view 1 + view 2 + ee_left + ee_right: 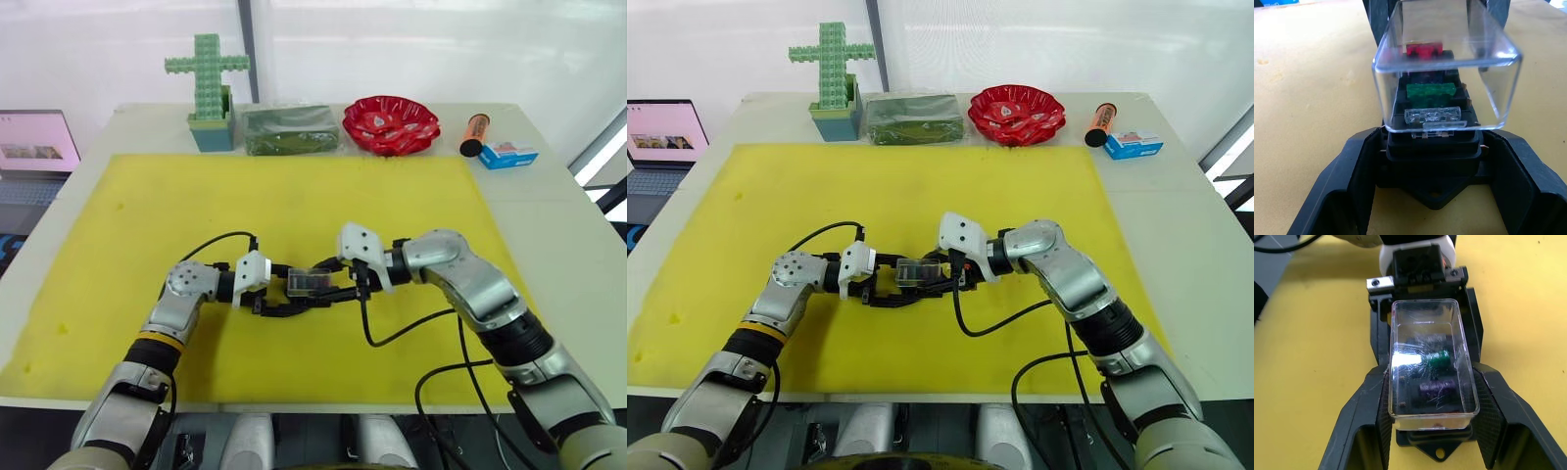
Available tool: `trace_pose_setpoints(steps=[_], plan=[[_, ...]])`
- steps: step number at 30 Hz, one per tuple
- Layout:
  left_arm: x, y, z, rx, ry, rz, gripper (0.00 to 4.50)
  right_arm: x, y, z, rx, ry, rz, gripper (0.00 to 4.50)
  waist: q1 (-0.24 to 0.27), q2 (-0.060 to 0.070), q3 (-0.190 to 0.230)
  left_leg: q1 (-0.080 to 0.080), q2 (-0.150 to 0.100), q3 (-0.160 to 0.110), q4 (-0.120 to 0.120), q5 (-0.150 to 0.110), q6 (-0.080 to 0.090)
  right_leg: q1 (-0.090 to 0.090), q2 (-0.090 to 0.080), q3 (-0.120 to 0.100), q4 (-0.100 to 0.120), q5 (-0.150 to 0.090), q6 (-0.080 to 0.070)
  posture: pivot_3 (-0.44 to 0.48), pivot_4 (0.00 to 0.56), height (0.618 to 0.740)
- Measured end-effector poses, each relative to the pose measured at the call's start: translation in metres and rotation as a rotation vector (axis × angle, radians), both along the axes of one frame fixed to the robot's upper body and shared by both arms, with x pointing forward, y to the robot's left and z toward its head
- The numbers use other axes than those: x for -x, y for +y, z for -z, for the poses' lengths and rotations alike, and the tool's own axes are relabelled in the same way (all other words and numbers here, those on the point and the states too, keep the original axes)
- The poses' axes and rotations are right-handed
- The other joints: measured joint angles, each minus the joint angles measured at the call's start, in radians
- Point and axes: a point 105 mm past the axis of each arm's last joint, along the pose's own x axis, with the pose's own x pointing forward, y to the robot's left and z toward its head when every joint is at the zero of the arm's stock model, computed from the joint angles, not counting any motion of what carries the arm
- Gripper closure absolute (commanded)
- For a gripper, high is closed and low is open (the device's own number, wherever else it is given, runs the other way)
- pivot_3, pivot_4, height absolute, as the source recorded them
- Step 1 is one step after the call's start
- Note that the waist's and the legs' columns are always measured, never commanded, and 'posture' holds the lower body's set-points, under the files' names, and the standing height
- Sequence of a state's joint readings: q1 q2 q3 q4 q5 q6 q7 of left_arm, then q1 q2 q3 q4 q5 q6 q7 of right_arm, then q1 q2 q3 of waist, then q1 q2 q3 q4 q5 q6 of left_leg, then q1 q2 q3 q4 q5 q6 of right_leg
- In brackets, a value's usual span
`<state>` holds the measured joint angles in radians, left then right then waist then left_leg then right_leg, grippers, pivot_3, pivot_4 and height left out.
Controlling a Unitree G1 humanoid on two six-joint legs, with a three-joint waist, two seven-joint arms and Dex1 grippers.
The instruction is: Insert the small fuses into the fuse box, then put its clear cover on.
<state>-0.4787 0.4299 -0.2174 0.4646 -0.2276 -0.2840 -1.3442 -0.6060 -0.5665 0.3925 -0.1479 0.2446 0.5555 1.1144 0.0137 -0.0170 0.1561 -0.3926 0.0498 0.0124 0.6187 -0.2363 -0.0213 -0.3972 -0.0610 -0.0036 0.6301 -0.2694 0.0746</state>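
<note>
The black fuse box (1432, 147) is held just above the middle of the yellow mat (147, 225). My left gripper (290, 300) is shut on its base, with a finger (1352, 166) on each side. The clear cover (1449, 54) sits over the top of the box, and my right gripper (1430, 396) is shut on the cover's long sides, meeting the left gripper head on. Through the cover I see small fuses in the slots: red (1422, 50), green (1430, 90), grey (1432, 116) and purplish (1437, 389). I cannot tell whether the cover is pressed fully down.
Along the table's far edge stand a green cross of blocks in a teal holder (208, 88), a dark green box (290, 129), a red bowl (390, 124), an orange tube (474, 134) and a small blue box (508, 155). A laptop (34, 147) sits off the left side.
</note>
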Motion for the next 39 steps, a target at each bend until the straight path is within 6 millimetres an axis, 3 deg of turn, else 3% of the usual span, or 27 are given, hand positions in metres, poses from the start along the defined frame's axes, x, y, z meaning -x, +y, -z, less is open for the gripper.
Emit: trace_pose_setpoints(steps=[36,37,39], plan=[[-0.0012,-0.0002,0.0002,-0.001,0.006,-0.008,1.68,-0.0058,-0.0015,0.0069,0.035,0.012,0.031,2.69,-0.001,0.000,0.000,0.000,0.000,0.000,0.000,0.000,0.000,0.000,0.000,0.000,0.000,0.000,0.000,0.000,0.150,0.740],[-0.0012,-0.0002,0.0001,-0.001,0.006,-0.008,1.68,-0.0057,-0.0015,0.0069,0.035,0.012,0.031,1.98,-0.001,0.000,0.000,0.000,0.000,0.000,0.000,0.000,0.000,0.000,0.000,0.000,0.000,0.000,0.000,0.000,0.150,0.740],[-0.0012,-0.0002,-0.0002,0.000,0.005,-0.009,1.68,-0.0050,-0.0017,0.0103,0.045,0.027,0.034,1.45,0.000,0.000,0.000,0.000,0.000,0.000,0.000,0.000,0.000,0.000,0.000,0.000,0.000,0.000,0.000,0.000,0.150,0.740]])
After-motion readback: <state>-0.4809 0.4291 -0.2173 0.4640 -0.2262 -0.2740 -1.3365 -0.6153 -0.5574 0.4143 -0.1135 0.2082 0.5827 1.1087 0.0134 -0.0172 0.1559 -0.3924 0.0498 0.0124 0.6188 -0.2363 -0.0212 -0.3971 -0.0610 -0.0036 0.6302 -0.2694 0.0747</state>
